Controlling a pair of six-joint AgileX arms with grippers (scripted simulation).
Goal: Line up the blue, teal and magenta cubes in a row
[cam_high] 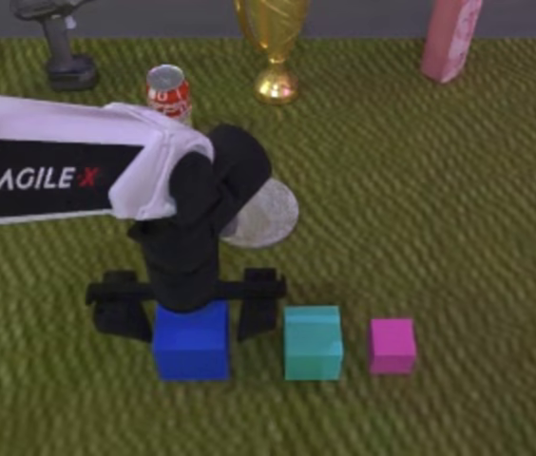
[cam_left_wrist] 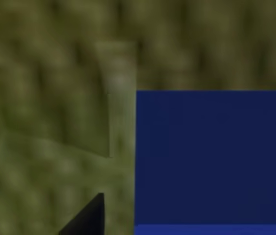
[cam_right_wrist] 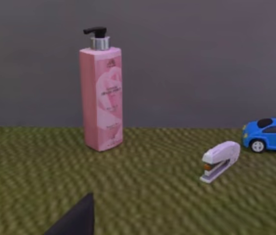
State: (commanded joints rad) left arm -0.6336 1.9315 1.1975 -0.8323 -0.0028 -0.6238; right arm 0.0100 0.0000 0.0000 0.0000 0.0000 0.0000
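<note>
Left gripper [cam_high: 190, 318] low over the blue cube [cam_high: 191, 342], fingers [cam_high: 260, 304] spread wide, one either side, apart from its faces. Just beyond the right-hand finger, teal cube [cam_high: 313, 343], then magenta cube [cam_high: 392, 345], in a row on the green tabletop [cam_high: 458, 209]. Farther back, soda can [cam_high: 169, 93], gold trophy [cam_high: 274, 43], pink bottle [cam_high: 450, 38].

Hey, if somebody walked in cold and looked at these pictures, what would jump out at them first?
Probably the left arm's white shell reaching in from the table's left, its black left gripper open astride the blue cube. Next, the row along the near edge: blue cube, teal cube, magenta cube, left to right, with gaps between. At the far edge stand a gold trophy and a pink pump bottle.
</note>
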